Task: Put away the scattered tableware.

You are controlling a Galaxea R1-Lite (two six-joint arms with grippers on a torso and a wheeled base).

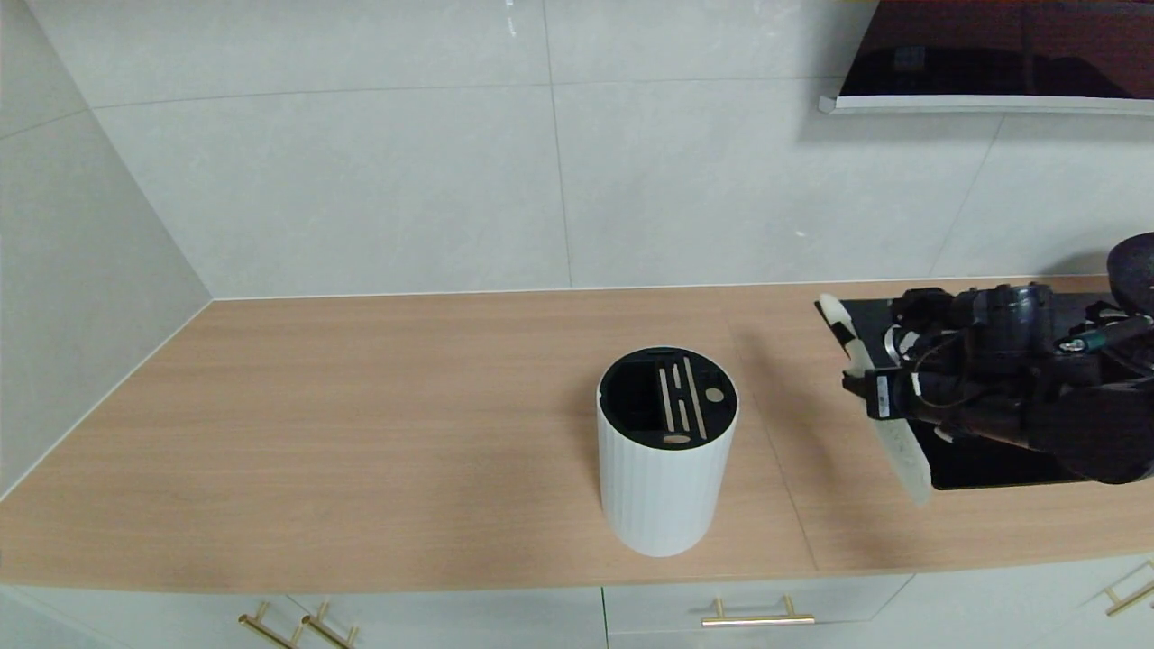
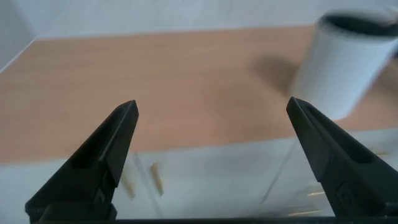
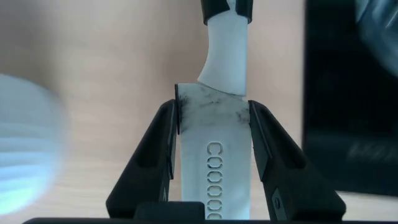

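Jaws: right gripper (image 1: 879, 397) is clamped on the knife's blade, a finger on each long edge; left gripper (image 2: 211, 109) stands wide apart with nothing between.
Counter (image 1: 361, 433): pale wood, running along a grey tiled wall.
Hood (image 1: 992, 63): dark, on the wall at upper right.
Hob (image 1: 983, 464): black glass set into the counter's right end.
Holder (image 1: 665, 478): white ribbed cylinder, upright near the counter's front edge, its black top cut with slots and a larger opening; in the left wrist view it stands beyond the left gripper.
Knife (image 1: 902, 446): white blade, white handle with black bands, held over the hob's left edge, handle toward the wall, tip toward the front; right of the holder, apart from it.
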